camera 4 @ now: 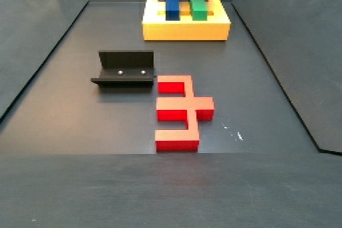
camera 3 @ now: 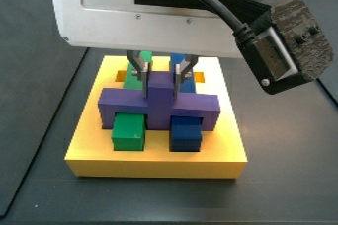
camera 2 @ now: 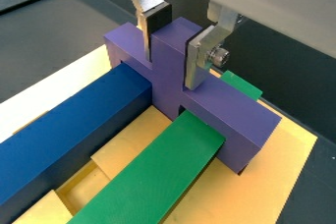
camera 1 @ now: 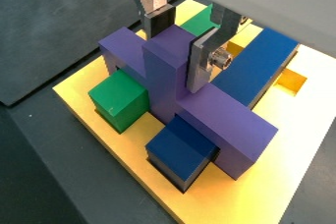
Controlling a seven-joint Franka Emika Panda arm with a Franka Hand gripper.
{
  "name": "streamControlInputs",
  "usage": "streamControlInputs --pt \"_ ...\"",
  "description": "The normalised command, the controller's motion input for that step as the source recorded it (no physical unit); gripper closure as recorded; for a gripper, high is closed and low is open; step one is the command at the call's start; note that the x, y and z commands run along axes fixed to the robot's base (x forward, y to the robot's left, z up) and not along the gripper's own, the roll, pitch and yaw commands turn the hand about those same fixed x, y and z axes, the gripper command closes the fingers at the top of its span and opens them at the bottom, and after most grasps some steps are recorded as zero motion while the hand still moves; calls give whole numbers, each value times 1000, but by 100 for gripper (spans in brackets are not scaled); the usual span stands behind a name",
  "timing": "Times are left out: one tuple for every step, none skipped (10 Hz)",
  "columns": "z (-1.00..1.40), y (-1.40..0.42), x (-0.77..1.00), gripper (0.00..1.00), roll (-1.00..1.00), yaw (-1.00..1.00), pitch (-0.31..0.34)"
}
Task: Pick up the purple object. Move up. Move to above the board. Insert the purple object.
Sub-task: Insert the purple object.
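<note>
Claw above the board, fingers clamped on the purple object's central post.

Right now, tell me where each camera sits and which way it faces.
Wrist views: on the arm, both looking down past the gripper at the purple object, its post between the fingers.
Side view: close, facing the board; the robot's wrist fills the top.
Side view: far, looking across the floor past the fixture.
All four share the purple object.
</note>
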Motion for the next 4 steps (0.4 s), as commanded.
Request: streamControlInputs --pt "-623 0 -54 100 0 -11 -169" --pt "-609 0 -77 100 0 -9 -177" --pt "-423 0 -34 100 0 0 -121" --pt "0 0 0 100 0 0 0"
